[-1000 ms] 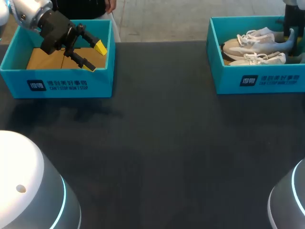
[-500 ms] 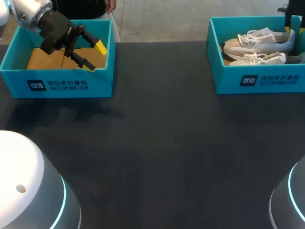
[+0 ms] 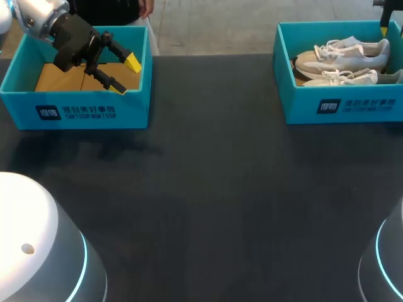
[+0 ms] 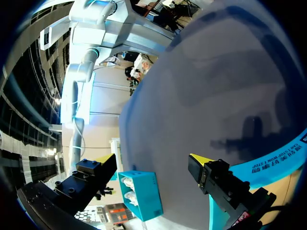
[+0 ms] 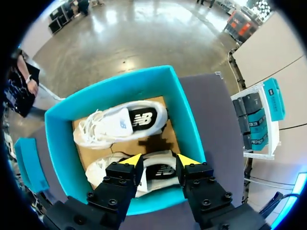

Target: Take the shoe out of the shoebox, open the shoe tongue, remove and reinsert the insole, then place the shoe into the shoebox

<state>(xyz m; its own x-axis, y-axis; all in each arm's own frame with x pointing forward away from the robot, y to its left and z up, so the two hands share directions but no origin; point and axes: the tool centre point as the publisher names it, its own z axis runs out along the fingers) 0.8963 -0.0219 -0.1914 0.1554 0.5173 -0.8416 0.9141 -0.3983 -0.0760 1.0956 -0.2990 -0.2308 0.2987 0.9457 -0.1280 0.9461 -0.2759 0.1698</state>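
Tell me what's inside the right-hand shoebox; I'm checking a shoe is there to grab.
Inside the shoebox a pale sneaker and a second sneaker lie side by side on a brown cardboard floor. Their insoles are visible inside them.

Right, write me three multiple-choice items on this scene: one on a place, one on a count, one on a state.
1. Where do the white sneakers lie?
A. in the left shoebox
B. in the right shoebox
C. on a box lid

2. How many sneakers are there?
A. one
B. two
C. three

3. How do the fingers of the right gripper stand?
A. shut on a sneaker
B. shut on the box wall
C. open, holding nothing

Key:
1 B: the head view shows them in that box, and the left shoebox holds none.
2 B: two lie side by side.
3 C: the right wrist view shows the fingers apart above the sneakers, touching nothing.
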